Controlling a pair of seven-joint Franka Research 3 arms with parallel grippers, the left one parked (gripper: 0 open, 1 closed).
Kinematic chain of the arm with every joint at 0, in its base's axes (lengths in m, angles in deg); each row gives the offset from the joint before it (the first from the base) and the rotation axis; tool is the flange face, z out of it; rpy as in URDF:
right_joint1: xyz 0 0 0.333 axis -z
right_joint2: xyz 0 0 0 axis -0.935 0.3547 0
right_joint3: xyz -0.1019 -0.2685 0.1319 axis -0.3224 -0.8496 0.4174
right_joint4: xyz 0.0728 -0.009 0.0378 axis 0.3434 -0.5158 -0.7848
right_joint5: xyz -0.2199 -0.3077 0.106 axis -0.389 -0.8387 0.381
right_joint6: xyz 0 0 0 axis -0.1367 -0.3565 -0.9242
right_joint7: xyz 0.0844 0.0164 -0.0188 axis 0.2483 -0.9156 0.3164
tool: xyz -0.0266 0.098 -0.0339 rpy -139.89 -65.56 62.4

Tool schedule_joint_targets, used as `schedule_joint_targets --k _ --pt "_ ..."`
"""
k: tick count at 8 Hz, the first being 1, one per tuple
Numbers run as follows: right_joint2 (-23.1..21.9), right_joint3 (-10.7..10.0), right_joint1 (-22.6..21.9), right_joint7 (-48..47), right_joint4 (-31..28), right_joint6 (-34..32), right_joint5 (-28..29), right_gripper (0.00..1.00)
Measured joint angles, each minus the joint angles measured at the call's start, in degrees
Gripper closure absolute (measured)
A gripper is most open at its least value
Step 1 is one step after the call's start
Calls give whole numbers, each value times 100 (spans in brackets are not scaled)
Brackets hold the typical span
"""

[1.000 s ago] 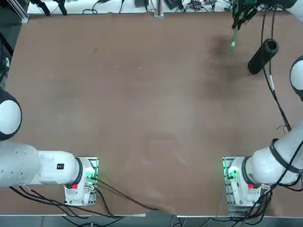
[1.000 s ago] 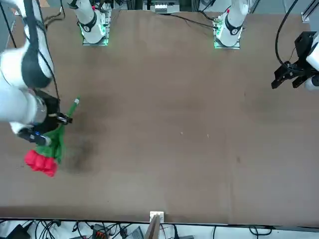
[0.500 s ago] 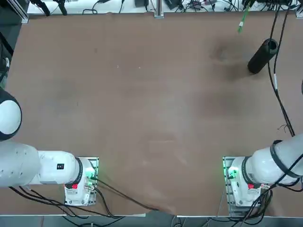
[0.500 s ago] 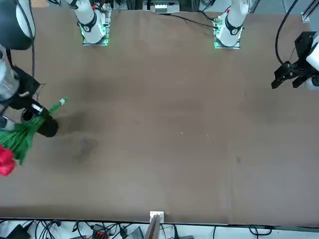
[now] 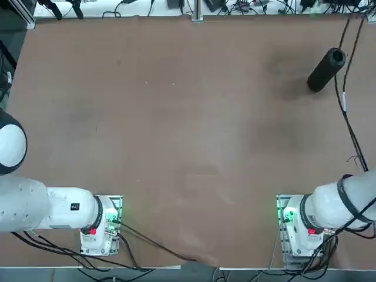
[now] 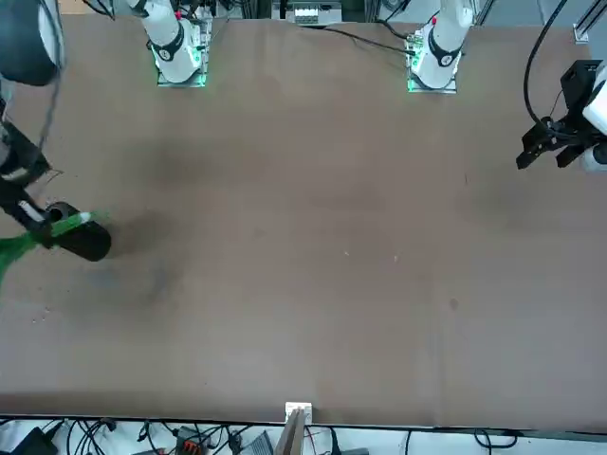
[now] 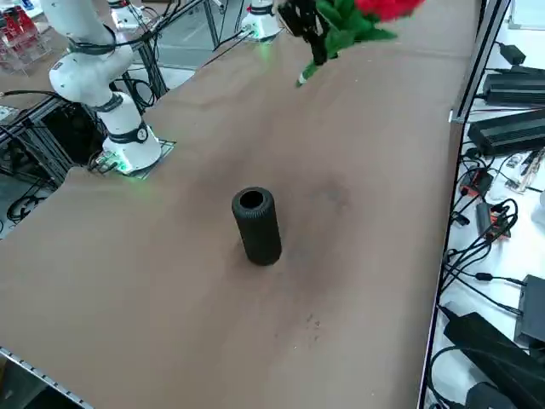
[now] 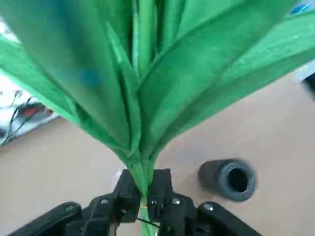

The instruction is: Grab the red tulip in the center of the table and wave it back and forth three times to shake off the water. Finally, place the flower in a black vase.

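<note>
My right gripper (image 7: 312, 36) hangs in the air over the far right part of the table (image 7: 170, 281), shut on the thin green stem of the red tulip (image 7: 387, 7). The bunch slants upward, red buds toward the table's far edge, leaves (image 7: 351, 25) behind them and the stem end (image 7: 301, 80) sticking out below the fingers. In the wrist view the leaves (image 8: 162, 73) fill most of the picture above the gripper (image 8: 142, 199). The black vase (image 7: 256, 225) stands upright, mouth up, below and to the side of the gripper (image 6: 38, 226). In the top view only the vase (image 5: 326, 69) shows.
Cables and black power bricks (image 7: 511, 128) lie on the floor past the table's far edge. The right arm's cable (image 5: 346, 111) hangs over the table's right side. The right arm's base (image 5: 299, 226) is bolted near the front edge.
The gripper has lifted the tulip higher. The stem has left the top view and the red buds have left the front view.
</note>
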Motion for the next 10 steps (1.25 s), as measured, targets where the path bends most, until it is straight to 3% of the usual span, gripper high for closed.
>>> schedule_joint_targets --k 2,4,5,6,8,10 --pt "-249 -39 266 9 -189 609 -528 88" --pt "-252 -43 563 263 -462 1295 -623 88" --pt "-247 -12 608 393 -510 1393 -622 88" --pt "-247 157 482 409 -514 1410 -620 88" --pt "-240 450 -512 -120 -527 1189 -625 89" --pt "-231 512 -1666 -1010 -548 804 -708 89"
